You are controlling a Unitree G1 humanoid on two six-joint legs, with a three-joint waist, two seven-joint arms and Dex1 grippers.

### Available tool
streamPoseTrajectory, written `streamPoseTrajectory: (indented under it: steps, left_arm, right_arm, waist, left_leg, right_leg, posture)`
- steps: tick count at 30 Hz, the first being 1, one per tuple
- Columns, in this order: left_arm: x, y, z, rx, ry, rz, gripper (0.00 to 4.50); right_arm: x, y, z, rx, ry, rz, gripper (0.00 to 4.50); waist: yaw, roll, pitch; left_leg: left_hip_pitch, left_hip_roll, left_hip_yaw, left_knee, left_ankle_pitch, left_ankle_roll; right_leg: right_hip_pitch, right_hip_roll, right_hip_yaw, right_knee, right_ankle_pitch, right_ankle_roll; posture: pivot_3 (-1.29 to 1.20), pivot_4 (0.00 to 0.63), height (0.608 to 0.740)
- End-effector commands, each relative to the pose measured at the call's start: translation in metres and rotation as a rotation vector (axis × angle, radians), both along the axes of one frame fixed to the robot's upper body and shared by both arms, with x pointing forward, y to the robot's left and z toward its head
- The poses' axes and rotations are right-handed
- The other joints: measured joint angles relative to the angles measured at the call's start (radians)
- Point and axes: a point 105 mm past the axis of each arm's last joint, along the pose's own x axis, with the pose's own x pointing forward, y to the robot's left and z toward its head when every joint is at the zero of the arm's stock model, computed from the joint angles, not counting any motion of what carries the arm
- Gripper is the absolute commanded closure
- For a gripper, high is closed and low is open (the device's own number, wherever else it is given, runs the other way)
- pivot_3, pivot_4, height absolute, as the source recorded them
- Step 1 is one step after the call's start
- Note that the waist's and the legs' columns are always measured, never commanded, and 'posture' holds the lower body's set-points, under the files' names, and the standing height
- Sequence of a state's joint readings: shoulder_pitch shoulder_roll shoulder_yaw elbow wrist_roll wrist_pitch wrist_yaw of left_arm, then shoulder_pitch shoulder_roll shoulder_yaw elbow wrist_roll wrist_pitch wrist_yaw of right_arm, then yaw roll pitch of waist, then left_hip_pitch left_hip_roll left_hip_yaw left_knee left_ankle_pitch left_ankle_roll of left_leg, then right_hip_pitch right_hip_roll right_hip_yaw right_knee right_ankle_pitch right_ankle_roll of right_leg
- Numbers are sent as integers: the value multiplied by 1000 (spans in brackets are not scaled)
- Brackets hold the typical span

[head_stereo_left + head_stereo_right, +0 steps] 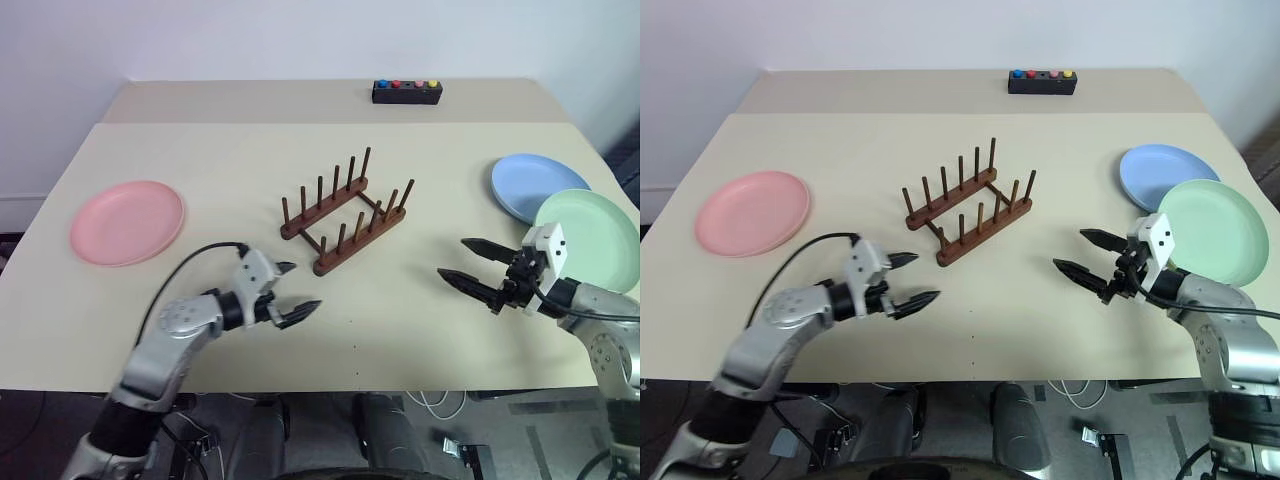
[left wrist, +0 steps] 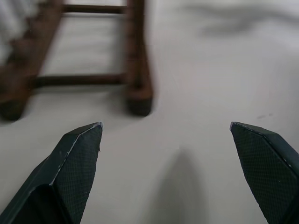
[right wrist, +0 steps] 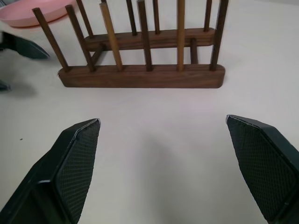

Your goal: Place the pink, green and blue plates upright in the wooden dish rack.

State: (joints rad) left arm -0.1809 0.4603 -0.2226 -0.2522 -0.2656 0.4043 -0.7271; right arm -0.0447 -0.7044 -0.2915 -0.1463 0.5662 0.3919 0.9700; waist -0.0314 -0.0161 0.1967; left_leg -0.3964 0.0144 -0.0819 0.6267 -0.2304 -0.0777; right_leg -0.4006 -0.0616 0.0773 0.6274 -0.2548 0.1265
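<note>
I saw the wooden rack standing empty near the middle of the pale table, its two rails running slantwise and every peg upright. This rack serves as the landmark for all that follows.

Pink plate: it lay flat on the table well to the left of the rack, with nothing touching it.

Blue plate: it lay flat well to the right of the rack. Green plate: it lay just beside the blue one on the side nearer me, and its rim overlapped the blue rim.

Black box: it sat beyond the rack at the far edge of the table, with coloured buttons on top.

Left gripper: I held it low over the table just in front of the rack's near left end, fingers spread apart and empty. In the left wrist view the rack's near rail ends lay close ahead of the fingertips.

Right gripper: I held it to the right of the rack, between the rack and the green plate, pointing toward the rack. Its fingers were wide apart and gripped nothing. The right wrist view looked broadside at the rack between the two fingers.
</note>
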Motion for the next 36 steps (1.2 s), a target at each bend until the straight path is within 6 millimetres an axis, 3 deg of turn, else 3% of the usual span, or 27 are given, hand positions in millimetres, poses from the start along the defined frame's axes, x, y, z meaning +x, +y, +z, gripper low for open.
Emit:
streamPoseTrajectory:
  steps: [1, 4, 8, 16, 22, 30, 36]
  left_arm:
    - [15, -7, -4, 44, -32, 38, 0]
    - [32, -13, -8, 57, -52, 103, 0]
    - [34, -12, -10, 52, -50, 98, 0]
    - [39, -9, -3, 30, -66, 94, 3823]
    - [39, -14, -1, 54, -97, 40, 3827]
    - [29, -41, 13, 47, -108, -328, 3827]
    - [57, -50, 14, 140, -164, -413, 3827]
  right_arm:
    - [-10, 8, 13, 15, -47, 3, 110]
    - [-20, 13, 12, 23, -37, -1, 110]
    - [-30, 21, 8, 16, -17, 9, 110]
    - [-39, 37, -4, 25, 11, 28, 0]
    - [-40, 50, -7, 1, 27, 56, 0]
    - [-43, 46, -19, -100, 76, 89, 0]
    - [-47, 42, -20, -113, 73, 64, 0]
  waist:
    - [-4, 0, 0]
    - [-1, 0, 0]
    - [-3, 0, 0]
    - [8, 0, -1]
    - [16, -1, -1]
    - [20, -1, -1]
    - [19, -1, 0]
  left_leg:
    - [0, 0, 0, 0, 0, 0]
    - [0, 0, 0, 0, 0, 0]
    - [0, 0, 0, 1, 0, 0]
    - [0, 0, 0, 2, 0, 0]
    - [0, 0, 0, 2, 0, 0]
    - [-3, 0, 0, 4, 0, 0]
    - [-8, 0, -1, 5, 0, 0]
  right_leg:
    - [0, 0, 0, 0, 0, 0]
    - [0, 0, 0, 1, 0, 0]
    - [0, 0, 0, 1, 0, 1]
    - [0, 0, 0, 1, 0, 0]
    - [0, 0, 0, 1, 0, 0]
    - [-1, -1, -1, 0, 0, 0]
    - [-5, 0, -1, 1, 0, 0]
  posture:
    - [0, 150, 730]
    - [0, 150, 730]
    - [0, 150, 730]
    - [0, 150, 730]
    - [0, 150, 730]
    - [0, 150, 730]
    - [0, 150, 730]
